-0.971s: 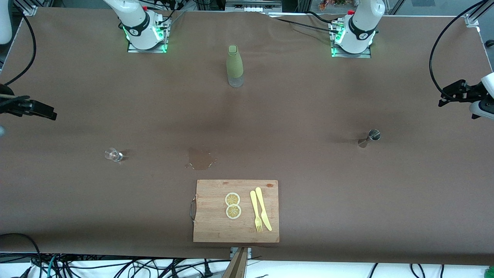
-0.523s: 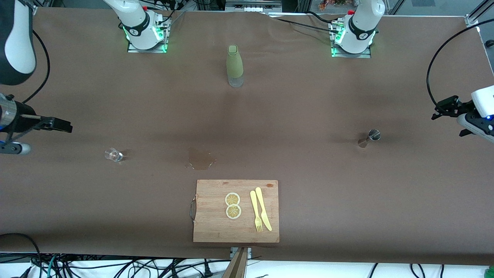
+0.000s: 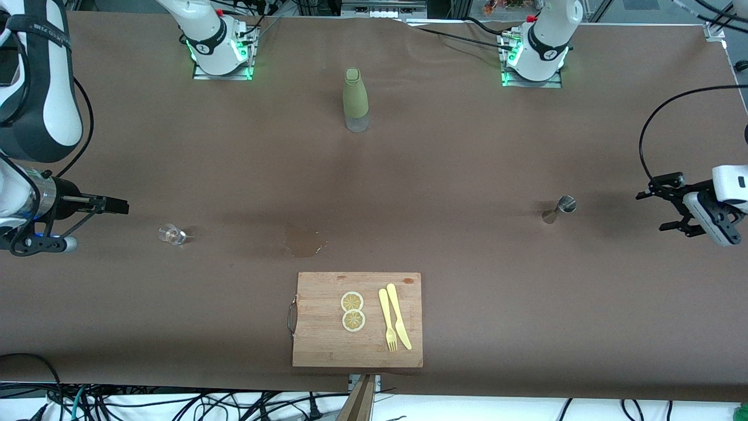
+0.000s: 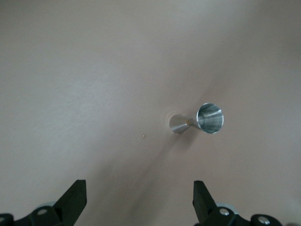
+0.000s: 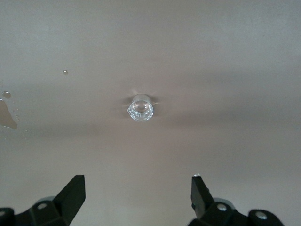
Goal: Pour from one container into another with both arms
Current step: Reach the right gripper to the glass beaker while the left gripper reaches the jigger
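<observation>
**Each arm faces its own vessel, both hands empty**

While nothing is yet grasped, the layout splits cleanly: the jigger (image 3: 562, 207) stands on the counter (image 3: 444, 175) toward the left arm's end, and the glass cup (image 3: 172, 234) stands toward the right arm's end, slightly nearer the front camera than the jigger. The left hand (image 3: 663, 206) hangs over the counter's edge at its own end, fingers spread and holding nothing, pointing at the jigger; it is plainly the nearer arm for that piece. The right hand (image 3: 111, 205) is likewise over its end, close to the cup, and its wrist view shows the fingers apart with the cup (image 5: 140, 107) centred between them.

The jigger's long axis appears upright, its open rim (image 4: 209, 117) uppermost, so a sideways approach at the narrow waist seems called for.

Whether either vessel contains liquid cannot be made out. A wet patch (image 3: 302, 241) lies on the counter between them. The right hand's fingertips overlap in the front view.
</observation>
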